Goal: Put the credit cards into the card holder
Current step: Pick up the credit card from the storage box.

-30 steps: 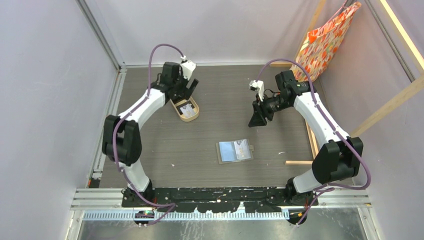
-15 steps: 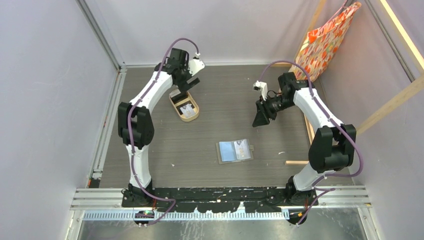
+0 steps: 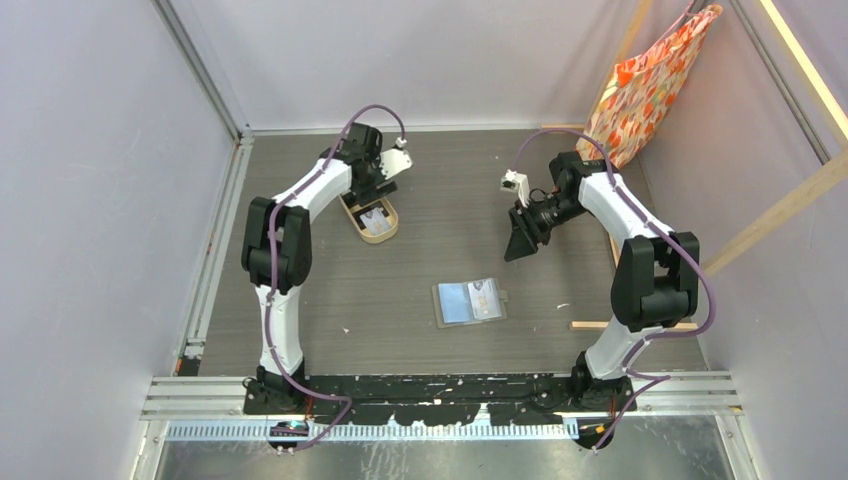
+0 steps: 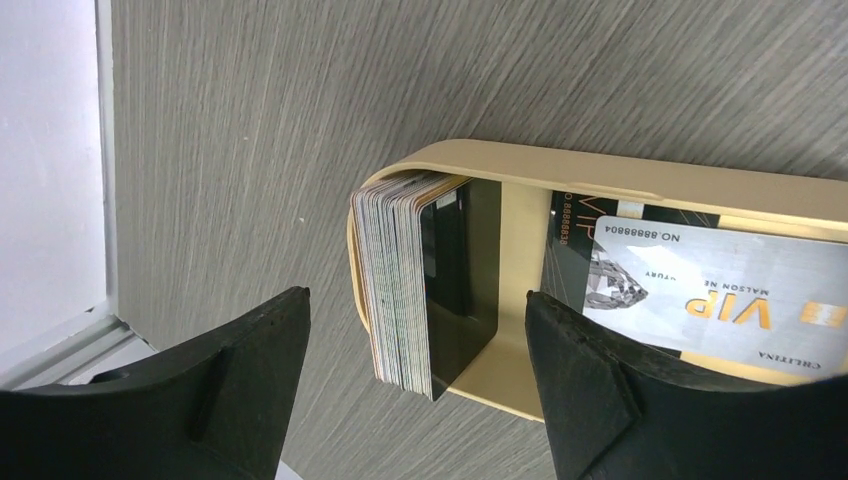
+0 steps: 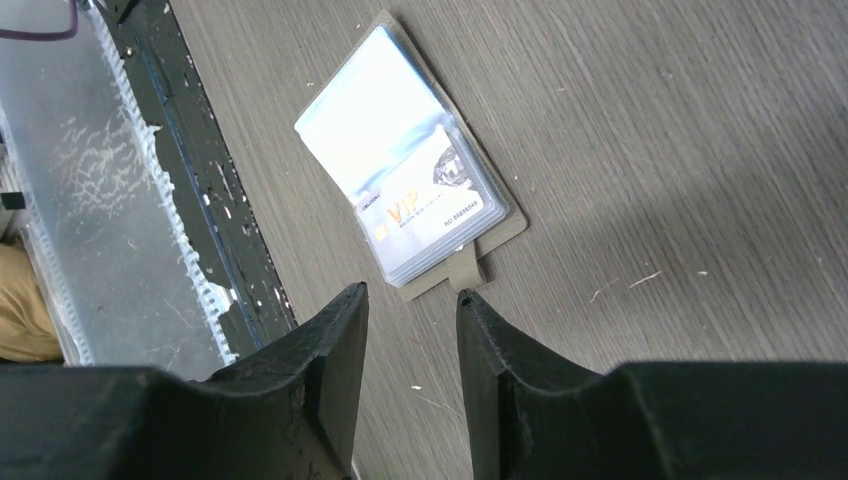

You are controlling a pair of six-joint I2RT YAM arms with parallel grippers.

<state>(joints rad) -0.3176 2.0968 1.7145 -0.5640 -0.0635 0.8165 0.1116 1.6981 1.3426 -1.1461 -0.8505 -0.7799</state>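
While the left end effector [image 4: 412, 305] hangs spread, credit cards [image 4: 398, 285] stand directly beneath.

Tan tray [image 4: 520, 160], silver card [image 4: 700, 290], black card [image 4: 460, 280], grey-brown card holder [image 5: 400, 170], orange-patterned bag [image 3: 650, 85]

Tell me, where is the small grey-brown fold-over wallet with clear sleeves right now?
In the top view the wallet lies open near the grey table's middle, slightly right of centre, nearer the front edge than the tan oval tray.

Glossy credit cards [image 4: 720, 290], matt wood-grain table [image 4: 500, 70]
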